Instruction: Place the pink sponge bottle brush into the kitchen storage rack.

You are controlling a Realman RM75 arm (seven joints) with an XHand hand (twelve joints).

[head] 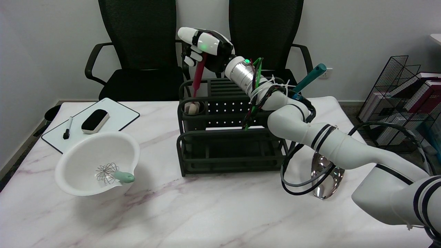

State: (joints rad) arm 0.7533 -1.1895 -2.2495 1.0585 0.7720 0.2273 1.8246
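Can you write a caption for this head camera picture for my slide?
Robot hand holds the pink bottle brush upright, sponge end in the black storage rack's cup.

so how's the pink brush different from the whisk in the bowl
The pink brush stands nearly upright, gripped by the right hand, its sponge end in the rack cup; the whisk lies loose in the white bowl. The brush handle is dark pink, the whisk's mint green.

My right arm [330, 144]: white shells, black rings at the joints, silver wrist cuff with a green LED. Black cable loops off it (white zip ties, green and red wires). Hand [203, 46] white over black, green light.
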